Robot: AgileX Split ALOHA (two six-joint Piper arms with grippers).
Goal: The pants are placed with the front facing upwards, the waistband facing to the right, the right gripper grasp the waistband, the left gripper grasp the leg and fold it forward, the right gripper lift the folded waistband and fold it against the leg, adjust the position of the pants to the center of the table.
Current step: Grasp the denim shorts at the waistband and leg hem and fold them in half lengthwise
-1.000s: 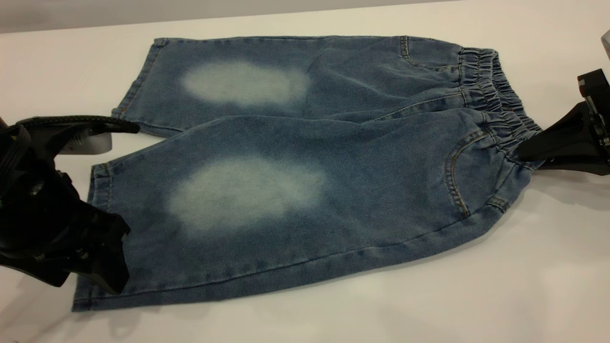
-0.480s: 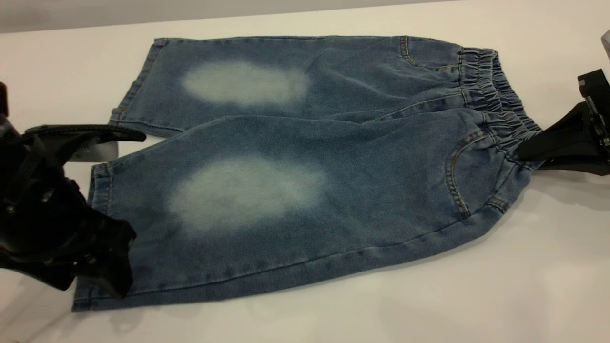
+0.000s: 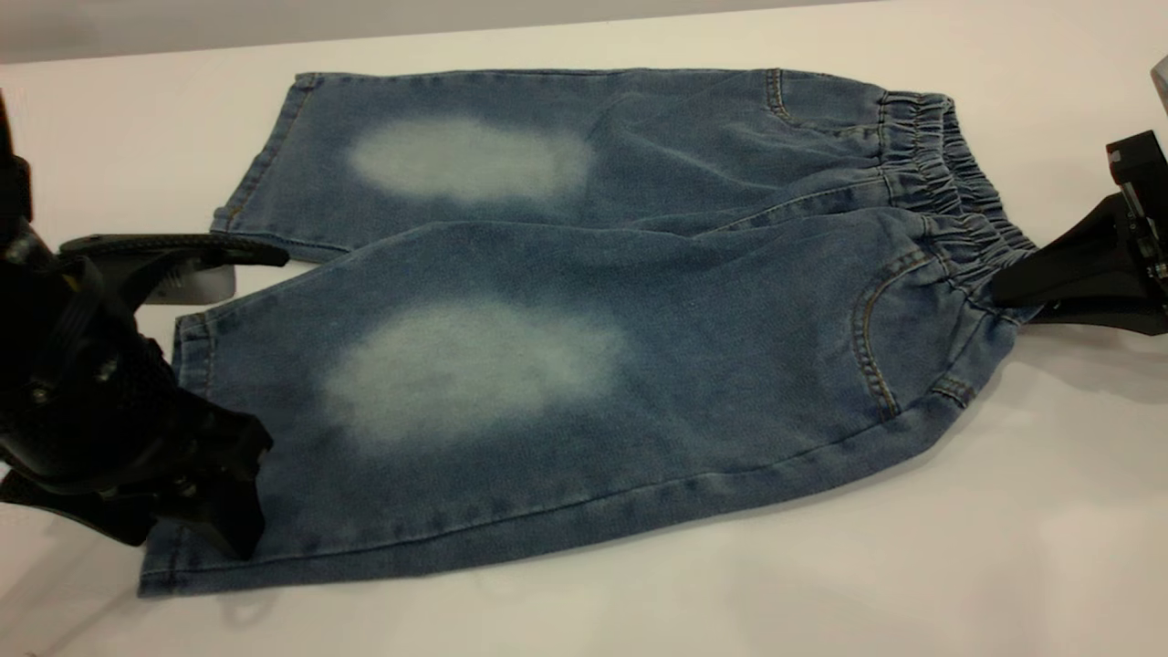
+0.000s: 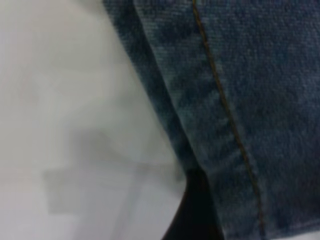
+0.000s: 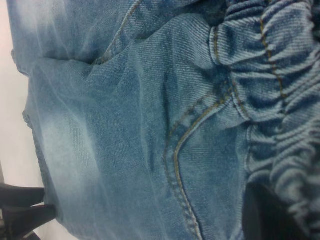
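Pants (image 3: 566,319): we see short blue denim pants lying flat, front up, across the middle of the table, leg ends toward its left edge and waist toward its right edge.
Table (image 3: 912,566): a plain white top that carries the pants; bare surface shows on all sides of the cloth.
Knee patches: we note one pale faded oval on each leg, the near one (image 3: 470,365) and the far one (image 3: 470,160).
Legs: the near leg overlaps the inner edge of the far leg; both hems lie toward the left edge of the table.
Waistband (image 3: 949,182): gathered and puckered, dark blue, at the right end of the pants; its near end is bunched and drawn toward the right gripper.
Front pocket (image 3: 876,338): a curved tan-stitched seam on the near leg, just beside the waistband; it shows also in the right wrist view (image 5: 185,150).
Right gripper (image 3: 1013,287): at the right edge of the table, its tapering fingers clenched on the near end of the waistband.
Left gripper (image 3: 251,383): at the left edge of the table, open at the hem of the near leg; both fingers are at the hem's near corner, neither pinching the cloth.
Hem (image 4: 210,125): in the left wrist view we see a folded denim edge with one tan stitch line, lying on the white surface.
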